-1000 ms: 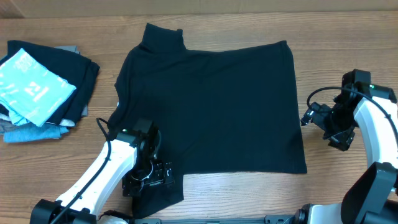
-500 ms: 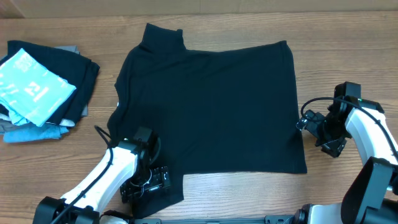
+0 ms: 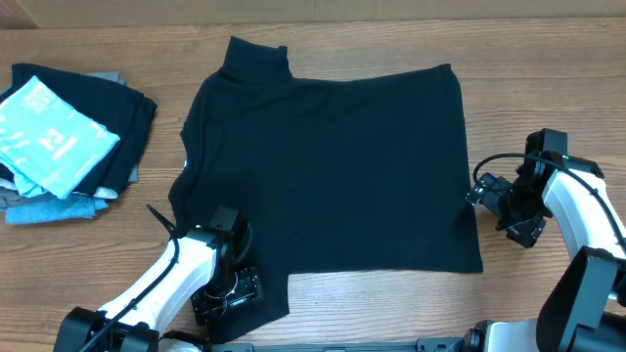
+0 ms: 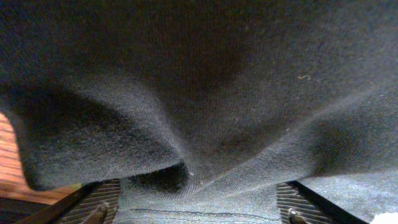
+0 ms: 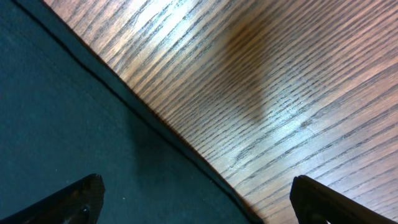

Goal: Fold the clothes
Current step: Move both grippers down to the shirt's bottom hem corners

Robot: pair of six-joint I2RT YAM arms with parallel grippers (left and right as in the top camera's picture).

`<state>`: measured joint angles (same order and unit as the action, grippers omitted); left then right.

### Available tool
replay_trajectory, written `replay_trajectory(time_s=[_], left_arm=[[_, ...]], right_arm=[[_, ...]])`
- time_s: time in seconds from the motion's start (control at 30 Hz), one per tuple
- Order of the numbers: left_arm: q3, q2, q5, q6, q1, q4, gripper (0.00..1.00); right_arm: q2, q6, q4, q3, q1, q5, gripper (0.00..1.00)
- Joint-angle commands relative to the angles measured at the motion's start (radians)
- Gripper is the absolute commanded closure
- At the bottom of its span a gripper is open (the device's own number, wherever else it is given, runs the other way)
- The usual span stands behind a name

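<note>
On the table [image 3: 548, 68]: T-shirt [image 3: 333, 166] lies spread flat in the middle, black, not yet folded
Long axis: collar end toward the left, hem [image 3: 468, 147] toward the right, so the body runs across the table from one arm to the other
Sleeves: far sleeve [image 3: 256, 59] points away from the robot, near sleeve [image 3: 256, 311] points toward it at the left front corner
Left gripper [image 3: 227, 293]: down on the near sleeve; its wrist view shows ribbed fingers [image 4: 93, 198] wide apart with a ruck of cloth bulging between them, not pinched tight
Right gripper [image 3: 479, 198]: just beside the hem, toward its near end, jaws wide and holding nothing; in its wrist view the hem edge runs diagonally between the fingers, cloth on one side, bare wood on the other
Nearer arm: left for the near sleeve, right for the hem
Pile [image 3: 68, 137]: other garments, well apart at the far left
Step in hand: probably taking hold of the near sleeve to fold it in over the body
Coming move turns on: the cloth lying inside the left jaws, and a fold line running along the long axis
</note>
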<state>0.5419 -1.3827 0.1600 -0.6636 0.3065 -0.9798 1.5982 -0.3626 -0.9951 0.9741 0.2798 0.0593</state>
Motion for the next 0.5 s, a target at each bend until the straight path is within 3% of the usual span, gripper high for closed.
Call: replay_trajectory(time_s=[0.0, 0.17, 0.47], left_arm=[[-0.012, 0.013, 0.032, -0.037, -0.007, 0.021, 0.16], [-0.012, 0.013, 0.051, -0.04, -0.007, 0.034, 0.3], [-0.012, 0.013, 0.059, -0.039, -0.007, 0.025, 0.28]], right_arm=[[-0.006, -0.006, -0.013, -0.008, 0.0, -0.013, 0.0], [-0.006, -0.01, -0.089, -0.008, 0.004, 0.01, 0.0], [-0.006, -0.032, -0.218, -0.008, 0.009, 0.078, 0.0]])
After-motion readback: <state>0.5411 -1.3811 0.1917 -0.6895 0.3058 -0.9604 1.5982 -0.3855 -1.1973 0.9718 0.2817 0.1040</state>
